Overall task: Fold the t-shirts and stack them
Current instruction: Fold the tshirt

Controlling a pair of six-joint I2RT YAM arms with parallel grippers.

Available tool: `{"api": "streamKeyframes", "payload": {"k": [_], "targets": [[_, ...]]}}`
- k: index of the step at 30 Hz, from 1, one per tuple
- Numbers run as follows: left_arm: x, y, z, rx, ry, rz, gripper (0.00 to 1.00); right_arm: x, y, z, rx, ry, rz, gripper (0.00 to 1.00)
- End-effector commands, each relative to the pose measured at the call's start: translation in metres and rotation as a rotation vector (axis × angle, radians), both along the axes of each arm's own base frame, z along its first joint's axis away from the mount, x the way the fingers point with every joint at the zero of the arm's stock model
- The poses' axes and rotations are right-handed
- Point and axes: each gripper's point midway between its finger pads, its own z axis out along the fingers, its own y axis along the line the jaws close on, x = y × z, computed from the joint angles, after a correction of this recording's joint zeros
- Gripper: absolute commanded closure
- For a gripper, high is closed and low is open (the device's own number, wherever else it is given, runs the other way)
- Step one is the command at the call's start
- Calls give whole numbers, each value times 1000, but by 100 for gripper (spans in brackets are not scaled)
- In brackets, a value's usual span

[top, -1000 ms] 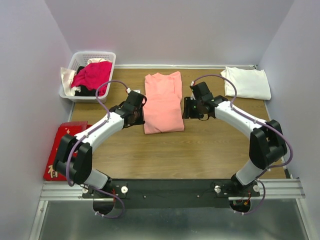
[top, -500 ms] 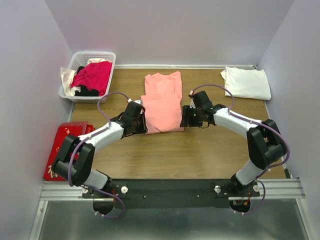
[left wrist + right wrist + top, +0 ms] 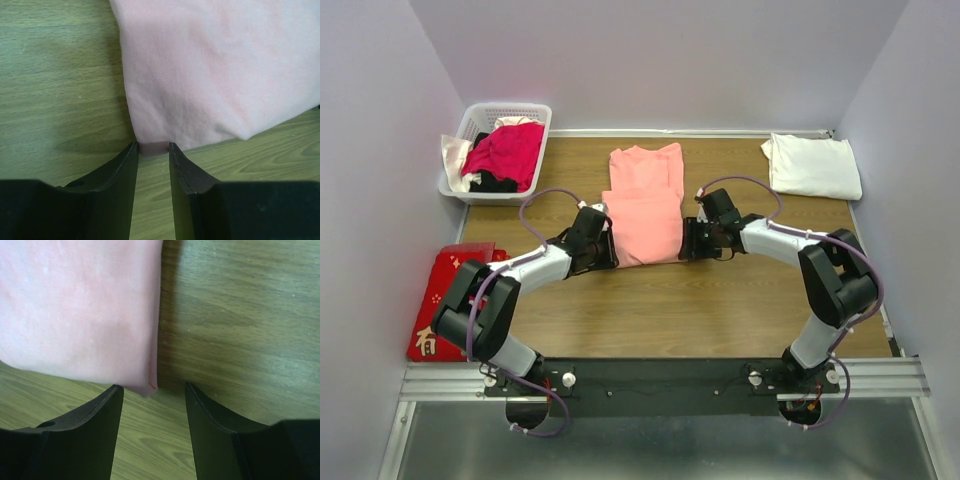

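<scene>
Seemingly open table point(image 3: 720, 300) beside pink t-shirt point(image 3: 645, 205)

Top view bright, even overhead light, sharp, no glare; soft shadows under the arms on the brown wood-grain counter point(image 3: 720, 300). Wrist views dimmer with a greenish cast. Salmon-pink cotton t-shirt point(image 3: 215, 70) looks washed out and slightly soft. Left tool point(image 3: 152, 147) and right tool point(image 3: 153, 386) are dark and blurry at bottom of frame.

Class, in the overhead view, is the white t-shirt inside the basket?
No, the white t-shirt lies on the table, far from the basket.
</scene>
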Motion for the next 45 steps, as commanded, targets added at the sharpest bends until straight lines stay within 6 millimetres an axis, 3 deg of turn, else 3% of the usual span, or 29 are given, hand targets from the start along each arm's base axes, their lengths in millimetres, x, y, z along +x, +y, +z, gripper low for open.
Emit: {"api": "streamKeyframes", "payload": {"k": [1, 9, 12, 14, 17, 18, 28, 37, 45], "targets": [[0, 7, -17, 28, 21, 33, 60, -2, 5, -13, 8, 14, 22, 39], [-2, 12, -32, 56, 52, 59, 60, -2, 12, -16, 32, 28, 37, 43], [-2, 11, -34, 54, 51, 57, 63, -2, 14, -18, 43, 41, 39, 51], [-5, 7, -33, 37, 57, 37, 68, -3, 16, -20, 50, 51, 42, 66], [-6, 10, -31, 43, 56, 36, 88, -7, 15, -20, 56, 59, 42, 92], [-7, 11, -29, 47, 57, 38, 100, -8, 14, -18, 57, 56, 40, 99], [-17, 38, -2, 124, 46, 140, 100, -51, -20, -2, 2, 70, 4, 99], [-35, 32, 31, 51, 17, 135, 100, -82, -28, 23, 51, 82, 1, 99], [-39, 22, 76, -6, -73, 103, 100, -101, -35, 48, 74, 69, 1, 99]]}}
